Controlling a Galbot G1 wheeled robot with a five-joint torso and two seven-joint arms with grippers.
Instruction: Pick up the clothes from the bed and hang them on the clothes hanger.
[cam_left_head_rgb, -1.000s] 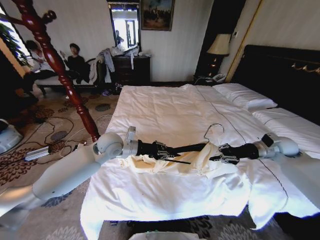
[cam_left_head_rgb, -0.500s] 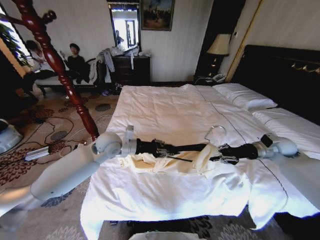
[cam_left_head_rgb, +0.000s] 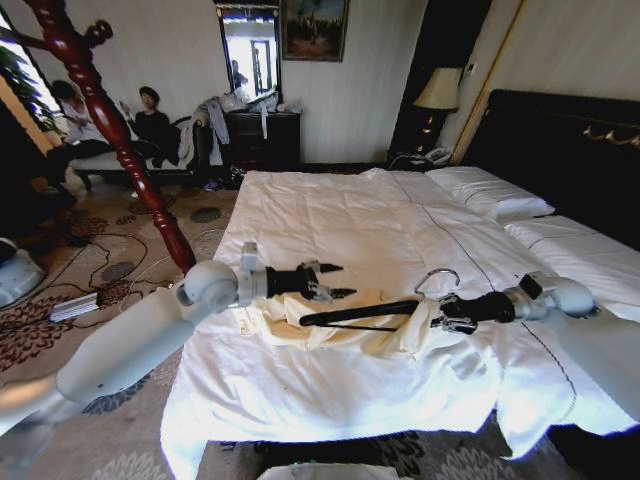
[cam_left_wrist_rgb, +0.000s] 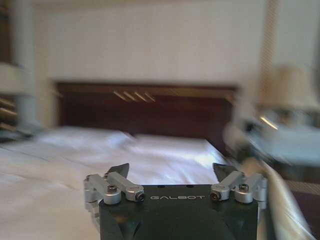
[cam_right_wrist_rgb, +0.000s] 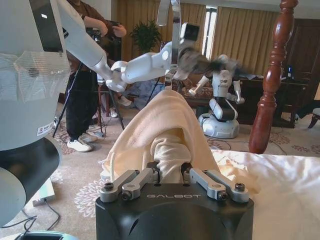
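The right gripper (cam_left_head_rgb: 441, 322) is pinching the soft cream shirt (cam_left_head_rgb: 330, 322) on the thin black hanger (cam_left_head_rgb: 360, 313), while the left gripper (cam_left_head_rgb: 335, 281) is hanging wide open and empty, so it should tug gently.

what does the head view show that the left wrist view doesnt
Head view alone: the red-brown coat stand.

Left wrist view alone: the left hand's open fingers seen close, with nothing between them.

Both: the bed, its dark headboard, the left hand, and the cream shirt with the right hand by it.
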